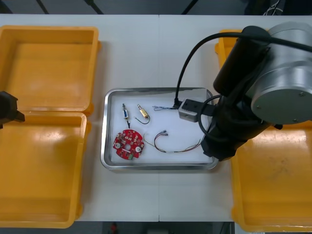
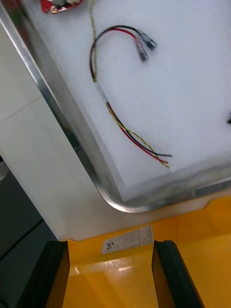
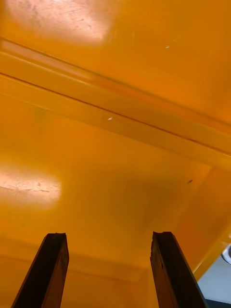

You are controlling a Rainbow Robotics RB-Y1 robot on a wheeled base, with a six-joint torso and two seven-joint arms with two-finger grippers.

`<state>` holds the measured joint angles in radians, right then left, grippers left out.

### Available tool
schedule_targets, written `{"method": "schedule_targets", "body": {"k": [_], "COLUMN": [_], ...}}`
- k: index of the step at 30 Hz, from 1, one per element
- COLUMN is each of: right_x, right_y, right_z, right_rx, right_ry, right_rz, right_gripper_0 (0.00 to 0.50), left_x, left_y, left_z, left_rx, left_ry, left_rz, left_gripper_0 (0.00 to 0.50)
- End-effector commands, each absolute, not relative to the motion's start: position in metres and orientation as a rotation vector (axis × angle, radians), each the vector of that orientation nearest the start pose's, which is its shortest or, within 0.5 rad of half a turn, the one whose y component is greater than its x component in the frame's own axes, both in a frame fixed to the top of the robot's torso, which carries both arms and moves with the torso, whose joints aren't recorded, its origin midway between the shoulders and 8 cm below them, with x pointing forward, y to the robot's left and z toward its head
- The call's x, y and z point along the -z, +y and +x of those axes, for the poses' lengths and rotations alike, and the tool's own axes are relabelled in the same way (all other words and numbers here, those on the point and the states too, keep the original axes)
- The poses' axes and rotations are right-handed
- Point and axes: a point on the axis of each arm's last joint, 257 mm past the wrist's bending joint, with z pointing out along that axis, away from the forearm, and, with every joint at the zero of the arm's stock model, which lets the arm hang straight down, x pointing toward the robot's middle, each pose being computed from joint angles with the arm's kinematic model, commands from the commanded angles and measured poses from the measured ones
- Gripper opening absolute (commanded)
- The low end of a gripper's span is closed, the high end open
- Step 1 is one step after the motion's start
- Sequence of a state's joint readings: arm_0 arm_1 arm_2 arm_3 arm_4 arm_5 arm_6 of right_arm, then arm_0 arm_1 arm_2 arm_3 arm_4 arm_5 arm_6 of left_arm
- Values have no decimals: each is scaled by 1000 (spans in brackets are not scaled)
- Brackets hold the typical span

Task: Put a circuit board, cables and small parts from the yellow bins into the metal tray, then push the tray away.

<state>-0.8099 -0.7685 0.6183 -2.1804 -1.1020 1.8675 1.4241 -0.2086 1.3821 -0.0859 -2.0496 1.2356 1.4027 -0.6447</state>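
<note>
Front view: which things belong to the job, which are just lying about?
Job: metal tray; circuit board, red and yellow cable, blue and white cable, small metal parts; right end effector, open, by the tray's corner.
Idle: left yellow bins; left end effector, open above them.

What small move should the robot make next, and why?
Probably bring the right hand, open and empty over a right bin, to the near rim of the tray to push it away: it already holds a board, two cables and small parts. The left hand hovers open over a left bin.
</note>
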Motion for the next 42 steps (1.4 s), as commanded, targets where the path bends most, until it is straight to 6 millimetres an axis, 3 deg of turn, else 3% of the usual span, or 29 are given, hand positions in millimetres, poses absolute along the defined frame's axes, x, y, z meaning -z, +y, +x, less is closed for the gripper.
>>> {"method": "schedule_targets", "body": {"k": [1,6,13,18,26,33,39,40,41,42], "right_x": [185,210,241,265,293,310,311,311,311,311], "right_y": [-73,-42,-13,3,16,20,20,21,22,21], "right_z": [343,339,333,336,344,345,346,345,345,345], "right_rx": [102,141,167,209,250,291,302,299,298,300], "right_ry": [2208,2057,1952,1908,1898,1893,1881,1877,1876,1876], "right_rz": [-1785,-1903,-1952,-1970,-1975,-1991,-1993,-1995,-1995,-1997], "right_gripper_0": [500,500,500,500,500,500,500,468,399,225], "left_x": [144,146,148,151,157,166,166,166,166,166], "left_y": [393,391,384,384,379,382,383,383,383,383], "left_z": [395,396,400,402,401,392,392,392,392,392], "left_rx": [6,18,52,31,21,19,18,18,18,18], "left_ry": [2649,2648,2638,2649,2660,2694,2695,2695,2695,2695], "left_rz": [-357,-360,-338,-200,-27,-34,-38,-38,-38,-38], "left_gripper_0": [500,500,500,500,500,500,500,500,500,500]}}
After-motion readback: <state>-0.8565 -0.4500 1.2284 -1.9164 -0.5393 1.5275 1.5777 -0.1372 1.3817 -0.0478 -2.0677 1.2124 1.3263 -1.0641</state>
